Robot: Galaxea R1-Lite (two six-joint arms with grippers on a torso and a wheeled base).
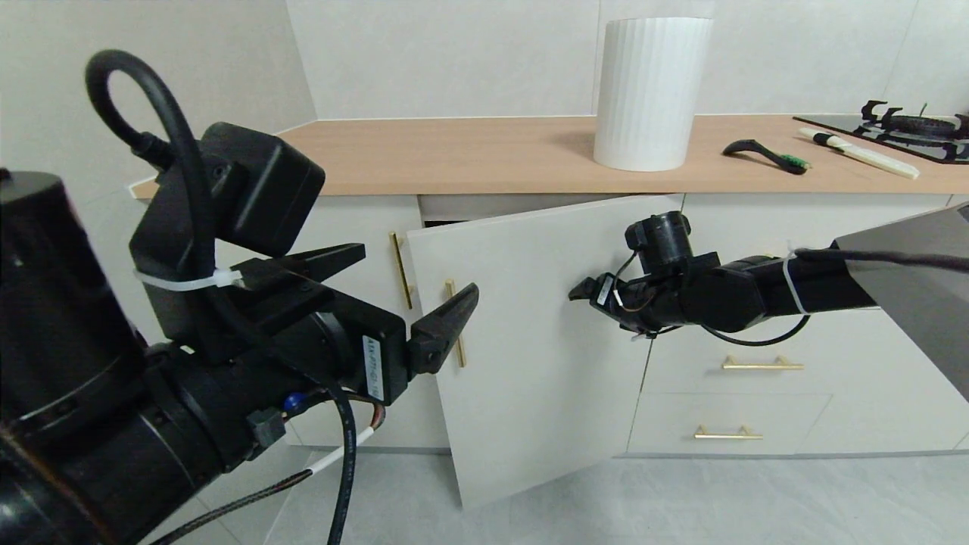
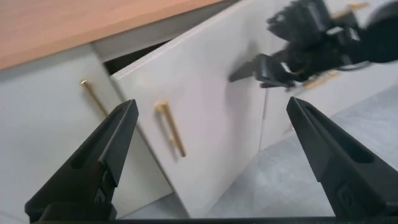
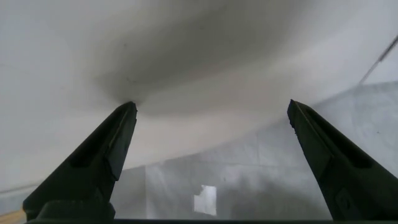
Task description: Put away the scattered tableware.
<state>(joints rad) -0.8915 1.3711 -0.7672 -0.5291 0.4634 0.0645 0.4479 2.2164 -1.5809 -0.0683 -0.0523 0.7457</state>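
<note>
Head view, wood counter [image 1: 469,155] w/ white container [image 1: 651,91], cabinet door [image 1: 530,341] ajar, L gripper [image 1: 409,284] & R gripper [image 1: 579,291] fingers apart

Ajar cabinet door [image 1: 530,363] blocks R hand [image 1: 579,290]; gap behind seems narrow.

Right gripper [image 3: 211,107] spread wide, two black fingers [image 3: 93,162] at either side. Pale door [image 3: 186,37] close in front, with a dark soft shadow [image 3: 143,87] across it. One fingertip sits at the shadow's edge; contact unclear. Grey floor [image 3: 261,168] lies beneath the door edge, with a small bright patch [image 3: 205,199] on it.
</note>
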